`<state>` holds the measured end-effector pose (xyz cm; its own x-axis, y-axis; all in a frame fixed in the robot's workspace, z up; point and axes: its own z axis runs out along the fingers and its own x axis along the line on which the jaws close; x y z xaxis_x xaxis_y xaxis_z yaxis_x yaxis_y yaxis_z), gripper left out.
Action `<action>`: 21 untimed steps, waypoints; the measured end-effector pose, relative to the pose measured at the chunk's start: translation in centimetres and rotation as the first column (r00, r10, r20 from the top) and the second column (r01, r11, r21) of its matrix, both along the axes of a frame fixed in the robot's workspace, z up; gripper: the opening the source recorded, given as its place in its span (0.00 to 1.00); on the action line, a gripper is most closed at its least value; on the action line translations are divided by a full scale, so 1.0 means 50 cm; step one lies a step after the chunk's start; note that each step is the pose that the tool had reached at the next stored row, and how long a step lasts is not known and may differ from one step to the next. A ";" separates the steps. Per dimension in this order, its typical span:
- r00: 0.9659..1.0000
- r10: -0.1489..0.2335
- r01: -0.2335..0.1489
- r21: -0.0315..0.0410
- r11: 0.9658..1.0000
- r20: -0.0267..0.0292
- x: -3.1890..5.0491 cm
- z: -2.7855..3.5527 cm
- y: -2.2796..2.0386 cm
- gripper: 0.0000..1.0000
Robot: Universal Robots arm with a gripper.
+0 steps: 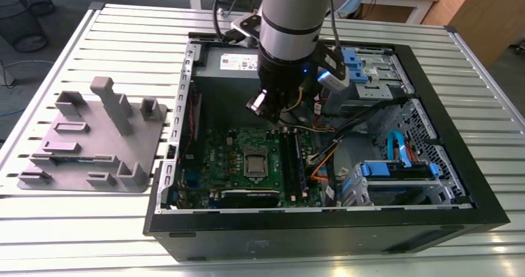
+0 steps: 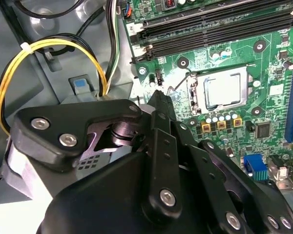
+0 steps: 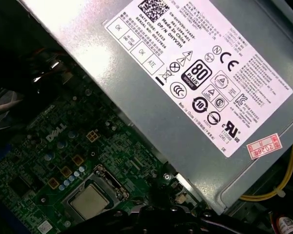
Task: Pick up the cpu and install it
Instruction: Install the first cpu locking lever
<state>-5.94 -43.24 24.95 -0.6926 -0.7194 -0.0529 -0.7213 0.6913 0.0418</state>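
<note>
One small flat square silvery-grey cpu [image 2: 225, 91], seated in the rectangular hinged metal socket frame [image 2: 198, 88] on the green motherboard [image 1: 246, 145]. Black gripper [image 1: 275, 108] above board, offset from cpu toward grey metal power supply [image 3: 185, 87]; fingers shut, holding nothing.

Lighting even and diffuse overhead; picture quality varies by view.

The exterior view is bright: the slatted table [image 1: 98, 228] gives soft sheen without hard glare, and the open computer case [image 1: 328, 228] is dim inside, shade deepest beneath the arm [image 1: 291, 25]. In the second wrist view the gripper [image 2: 158, 97] is close and soft-focused, its screws catching small highlights, while the motherboard [image 2: 263, 63] beyond it is sharp and the cpu [image 2: 224, 90] lid glares pale. In the first wrist view the power supply label [image 3: 200, 73] is washed bright, the board [image 3: 53, 156] beside it lies in shadow, and corners fall dark.
</note>
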 end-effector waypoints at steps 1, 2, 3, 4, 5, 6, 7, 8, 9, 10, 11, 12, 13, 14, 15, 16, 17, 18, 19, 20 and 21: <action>1.000 -0.001 0.001 0.000 1.000 0.000 0.000 -0.001 0.0009 0.11; 1.000 -0.002 0.002 -0.001 1.000 0.000 0.000 -0.001 0.0019 0.11; 1.000 -0.002 0.002 -0.001 1.000 0.000 0.000 -0.002 0.0031 0.11; 1.000 -0.003 0.003 -0.002 1.000 0.000 0.000 -0.002 0.0042 0.11; 1.000 -0.003 0.003 -0.002 1.000 0.000 0.001 -0.003 0.0053 0.11; 1.000 -0.004 0.004 -0.002 1.000 0.000 0.001 -0.003 0.0061 0.11; 1.000 -0.004 0.004 -0.003 1.000 0.000 0.001 -0.004 0.0064 0.11; 1.000 -0.004 0.004 -0.003 1.000 0.000 0.001 -0.005 0.0067 0.11; 1.000 -0.004 0.004 -0.004 1.000 0.000 0.001 -0.005 0.0069 0.11; 1.000 -0.004 0.004 -0.004 1.000 0.000 0.001 -0.005 0.0070 0.11; 1.000 -0.004 0.004 -0.005 1.000 0.000 0.001 -0.006 0.0070 0.11; 1.000 -0.004 0.004 -0.005 1.000 0.000 0.001 -0.007 0.0070 0.11; 1.000 -0.004 0.004 -0.006 1.000 0.000 0.001 -0.007 0.0071 0.11; 1.000 -0.004 0.004 -0.007 1.000 0.000 0.001 -0.008 0.0071 0.11; 1.000 -0.004 0.004 -0.007 1.000 0.000 0.001 -0.008 0.0071 0.11; 1.000 -0.004 0.004 -0.009 1.000 0.000 0.001 -0.009 0.0071 0.11; 1.000 -0.004 0.004 -0.011 1.000 0.000 0.001 -0.009 0.0071 0.11; 1.000 -0.004 0.004 -0.012 1.000 0.000 0.001 -0.009 0.0071 0.11; 1.000 -0.004 0.004 -0.014 1.000 0.000 0.001 -0.009 0.0071 0.11; 1.000 -0.004 0.004 -0.016 1.000 0.000 0.001 -0.010 0.0070 0.11; 1.000 -0.004 0.004 -0.017 1.000 0.000 0.000 -0.010 0.0067 0.11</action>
